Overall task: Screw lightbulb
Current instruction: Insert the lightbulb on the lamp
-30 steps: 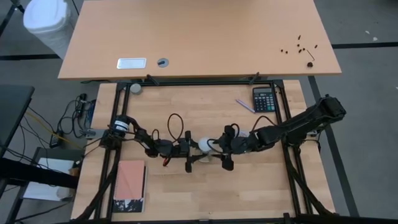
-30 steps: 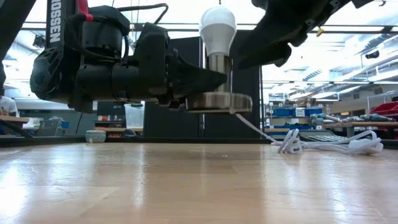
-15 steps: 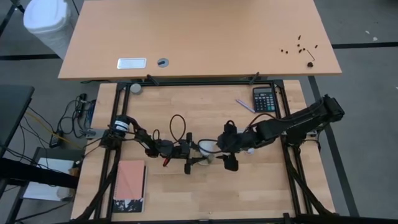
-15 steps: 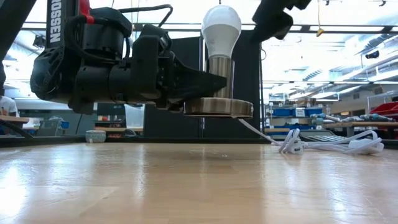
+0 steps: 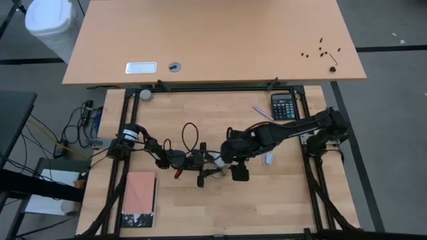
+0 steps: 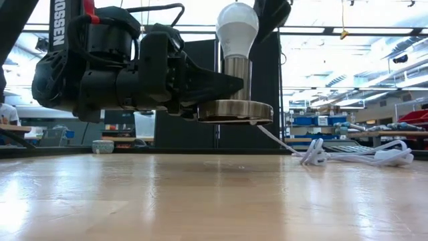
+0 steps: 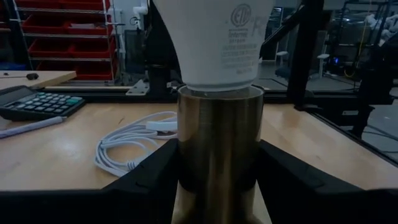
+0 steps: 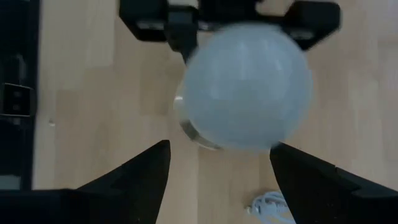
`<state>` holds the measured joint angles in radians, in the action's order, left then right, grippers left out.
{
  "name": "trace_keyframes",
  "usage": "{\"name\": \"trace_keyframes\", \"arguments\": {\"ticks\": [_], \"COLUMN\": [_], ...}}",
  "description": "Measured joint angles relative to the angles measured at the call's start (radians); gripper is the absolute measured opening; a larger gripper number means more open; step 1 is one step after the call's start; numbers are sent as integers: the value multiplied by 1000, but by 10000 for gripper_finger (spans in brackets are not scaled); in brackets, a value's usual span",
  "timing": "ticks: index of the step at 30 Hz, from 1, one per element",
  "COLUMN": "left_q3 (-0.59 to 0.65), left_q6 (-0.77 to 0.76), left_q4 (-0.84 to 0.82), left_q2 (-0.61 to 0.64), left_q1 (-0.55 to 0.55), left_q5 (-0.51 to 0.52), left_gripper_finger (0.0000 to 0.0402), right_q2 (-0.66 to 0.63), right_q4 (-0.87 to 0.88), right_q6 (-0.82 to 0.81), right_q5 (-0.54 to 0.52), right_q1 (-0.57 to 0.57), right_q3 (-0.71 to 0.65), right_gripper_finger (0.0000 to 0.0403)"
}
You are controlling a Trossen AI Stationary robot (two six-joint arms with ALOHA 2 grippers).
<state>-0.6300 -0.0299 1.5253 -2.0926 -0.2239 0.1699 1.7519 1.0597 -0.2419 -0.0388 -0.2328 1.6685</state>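
Left end effector (image 6: pixel 227 84) is clamping socket (image 6: pixel 235 87) w/ lightbulb (image 6: pixel 237 30) upright above tabletop (image 6: pixel 214 201); right end effector (image 8: pixel 217 162), fingers apart, is hovering over it.

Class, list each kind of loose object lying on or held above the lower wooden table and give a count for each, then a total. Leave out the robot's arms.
Lightbulb: 1
Metal socket with round base: 1
White cord: 1
Calculator: 1
Notebook: 1
Pen: 1
Small grey container: 1
Total: 7

Dark arms (image 5: pixel 293 130), black looping cables (one red-banded)
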Motion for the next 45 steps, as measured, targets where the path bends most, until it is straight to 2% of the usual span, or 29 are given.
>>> {"name": "trace_keyframes", "arguments": {"ticks": [8, 14, 22, 30, 36, 45], "left_q3": [0, 0, 0, 0, 0, 0], "left_q6": [0, -2, -4, -5, -3, -1], "left_q4": [-13, -54, -64, -73, -126, -175], "left_q2": [0, 0, 0, 0, 0, 0], "left_q1": [-14, -22, -21, -21, -16, -12], "left_q5": [0, 0, 0, 1, 13, 73], "left_gripper_finger": [194, 194, 194, 194, 194, 194], "right_q2": [129, 163, 161, 159, 159, 159], "right_q4": [122, 187, 182, 289, 273, 222], "right_q6": [68, 112, 117, 93, 85, 90], "right_q5": [133, 142, 136, 104, 146, 145], "right_q1": [51, 72, 72, 71, 71, 79], "right_q3": [136, 223, 231, 231, 231, 231], "right_gripper_finger": [288, 288, 288, 288, 288, 288]}}
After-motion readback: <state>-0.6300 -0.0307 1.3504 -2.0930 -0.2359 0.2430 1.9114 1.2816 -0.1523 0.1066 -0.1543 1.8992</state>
